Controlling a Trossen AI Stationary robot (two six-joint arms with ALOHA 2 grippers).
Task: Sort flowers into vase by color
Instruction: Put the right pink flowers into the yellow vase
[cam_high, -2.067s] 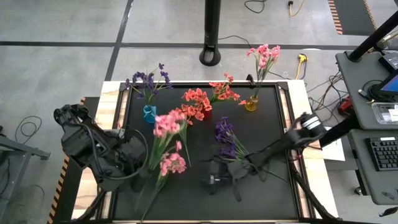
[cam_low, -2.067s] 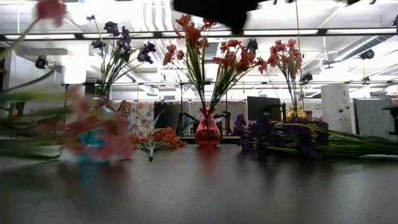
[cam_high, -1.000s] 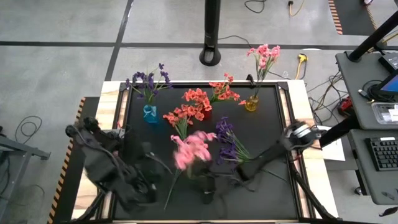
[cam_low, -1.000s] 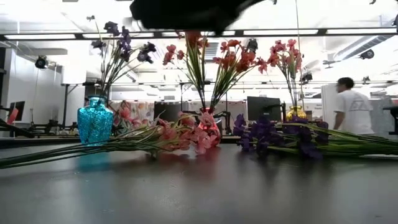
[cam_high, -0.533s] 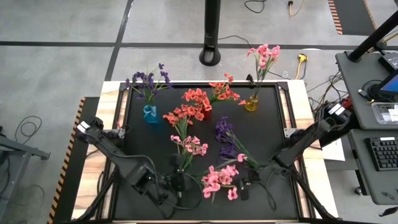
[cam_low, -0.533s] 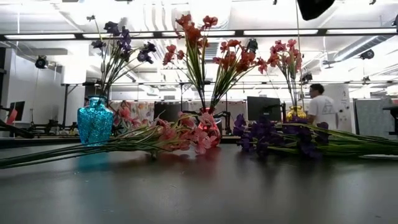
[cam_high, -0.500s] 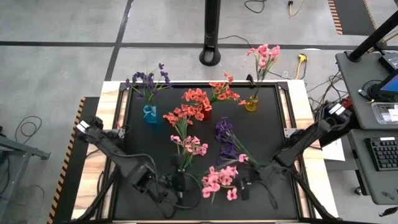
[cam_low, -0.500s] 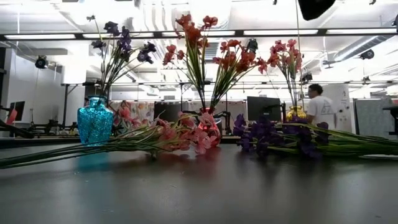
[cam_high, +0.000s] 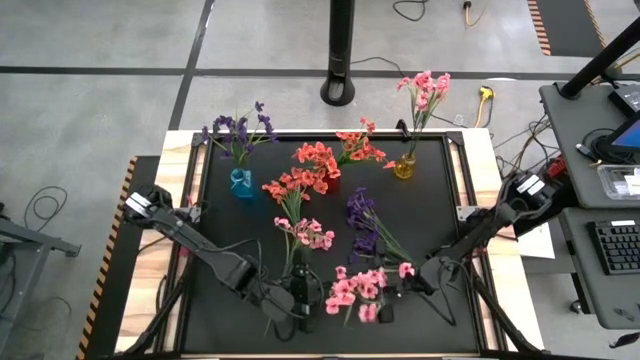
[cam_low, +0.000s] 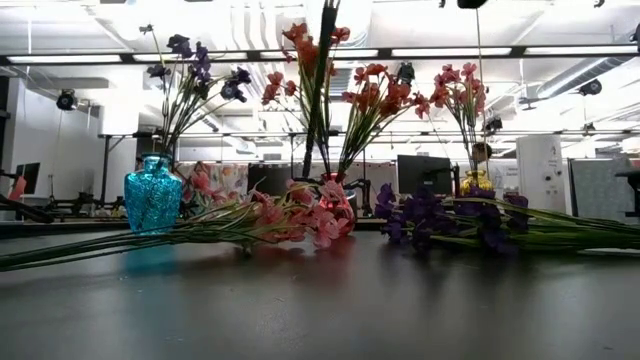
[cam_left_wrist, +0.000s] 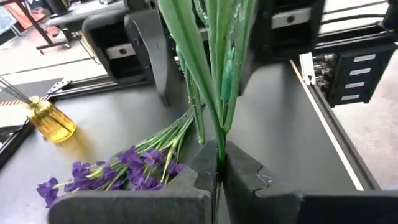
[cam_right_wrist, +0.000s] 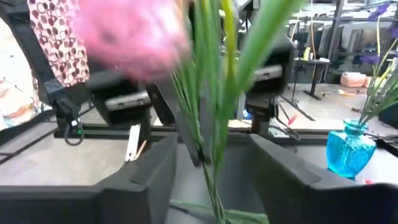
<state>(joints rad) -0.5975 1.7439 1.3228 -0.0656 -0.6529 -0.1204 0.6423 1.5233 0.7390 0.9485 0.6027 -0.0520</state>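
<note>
Overhead, the pink sprig (cam_high: 360, 293) sits in the lower middle of the frame, between the two tools. The left tool (cam_high: 300, 298) is at its stem end, just left of the blossoms; the right tool (cam_high: 388, 296) is just to their right, so both arms are about equally near. The stem seems to stand roughly upright, blossoms at the top. The yellow vase (cam_high: 404, 167), already holding pink blooms, stands in the upper right of the frame, well apart and on the right arm's side. More flowers lie loose mid-table (cam_high: 440, 225).

Level with the table, neither tool can be made out for certain. A dark green stem (cam_low: 320, 85) crosses near-upright through the upper middle, in front of the red vase (cam_low: 334, 209); the blue vase (cam_low: 153, 195) stands at left.

From the left wrist, the fingers (cam_left_wrist: 205, 171) are pressed together on the green stem (cam_left_wrist: 219, 81), which rises upward from them in front of the right arm beyond.

From the right wrist, the fingers (cam_right_wrist: 152, 174) stand apart, with the stem (cam_right_wrist: 208, 118) passing between them untouched and the pink blossom (cam_right_wrist: 127, 34) blurred close at the upper left.

The handover therefore looks unfinished: the left tool alone holds the sprig.
</note>
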